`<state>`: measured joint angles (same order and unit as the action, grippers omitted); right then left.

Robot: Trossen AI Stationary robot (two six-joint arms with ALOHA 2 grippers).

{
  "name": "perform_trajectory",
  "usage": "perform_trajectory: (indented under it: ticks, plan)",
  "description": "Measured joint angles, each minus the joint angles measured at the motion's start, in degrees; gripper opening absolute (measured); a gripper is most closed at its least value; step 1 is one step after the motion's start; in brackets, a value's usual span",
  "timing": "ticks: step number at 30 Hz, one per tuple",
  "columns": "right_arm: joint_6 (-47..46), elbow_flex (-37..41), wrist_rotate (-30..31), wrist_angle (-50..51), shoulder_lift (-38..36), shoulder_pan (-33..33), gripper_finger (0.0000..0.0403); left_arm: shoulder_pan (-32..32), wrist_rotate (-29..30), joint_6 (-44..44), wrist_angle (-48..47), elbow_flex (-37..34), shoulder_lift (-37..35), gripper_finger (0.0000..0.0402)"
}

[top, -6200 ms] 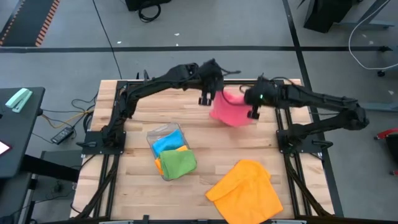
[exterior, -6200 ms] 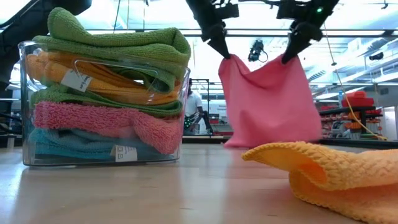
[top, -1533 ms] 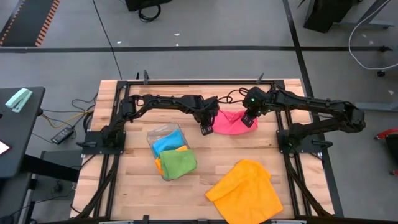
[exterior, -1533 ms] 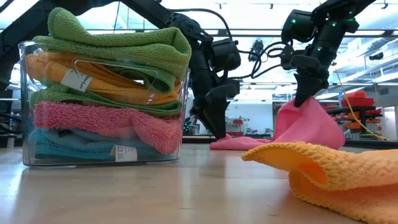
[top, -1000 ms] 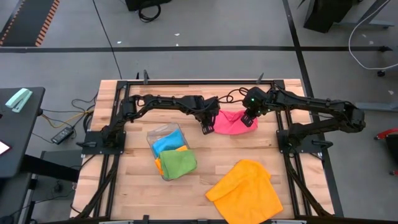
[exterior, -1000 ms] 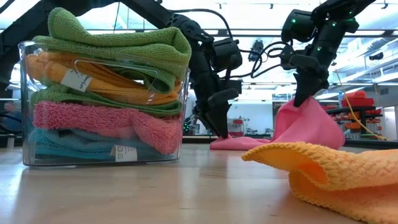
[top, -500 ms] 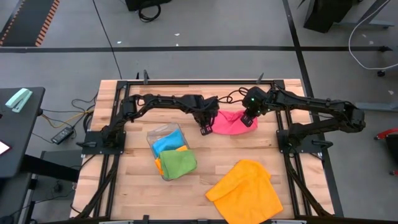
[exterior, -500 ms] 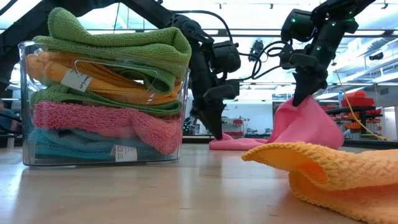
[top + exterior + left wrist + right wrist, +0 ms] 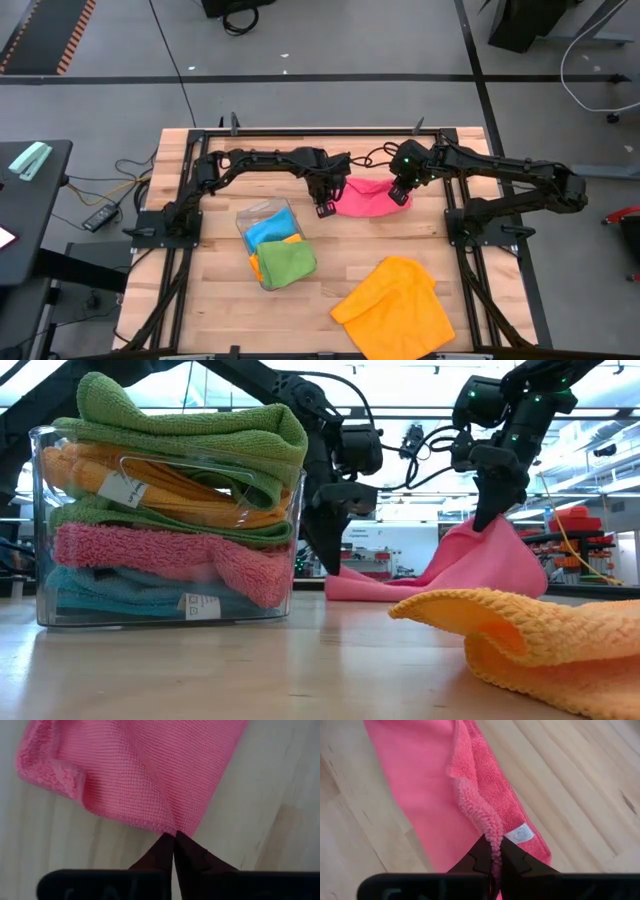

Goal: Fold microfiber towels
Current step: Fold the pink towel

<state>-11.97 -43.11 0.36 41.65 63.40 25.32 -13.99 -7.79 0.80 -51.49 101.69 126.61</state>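
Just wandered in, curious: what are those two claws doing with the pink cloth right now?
Left claw shut on pink towel edge, low at table. Right claw shut on its other edge, lifted. Orange towel and tray of folded towels lie apart, nothing blocking.

Towel tags (image 9: 124, 489) carry marks perhaps print, but nothing is legible.

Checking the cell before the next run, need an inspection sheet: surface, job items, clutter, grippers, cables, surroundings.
Surface: wooden table, dry, bare between items.
Job's things: pink towel at the far side; orange towel crumpled near the front; folded towels stacked in a clear bin.
Clutter: nothing seen.
Grippers: left gripper shut on the pink towel's edge; right gripper shut on its raised edge.
Cables: cords on the floor to the left.
Surroundings: grey floor, dark side table.
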Motion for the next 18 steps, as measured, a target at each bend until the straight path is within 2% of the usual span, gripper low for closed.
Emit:
perform_trajectory:
  ticks: [5,13,18]
  plan:
    - [-0.26,0.0,-0.02,0.16,0.0,0.0,0.0023,0.05,2.48,0.3,1.67,-0.88,0.0,0.0062]
    - [-3.94,0.0,-0.02,2.62,0.0,0.0,0.0023,-0.79,0.98,-0.97,2.27,2.14,-1.19,0.0168]
    - [-9.17,0.0,-0.02,4.16,0.0,0.39,0.0023,-1.29,0.66,-2.71,3.82,4.17,-1.8,0.0192]
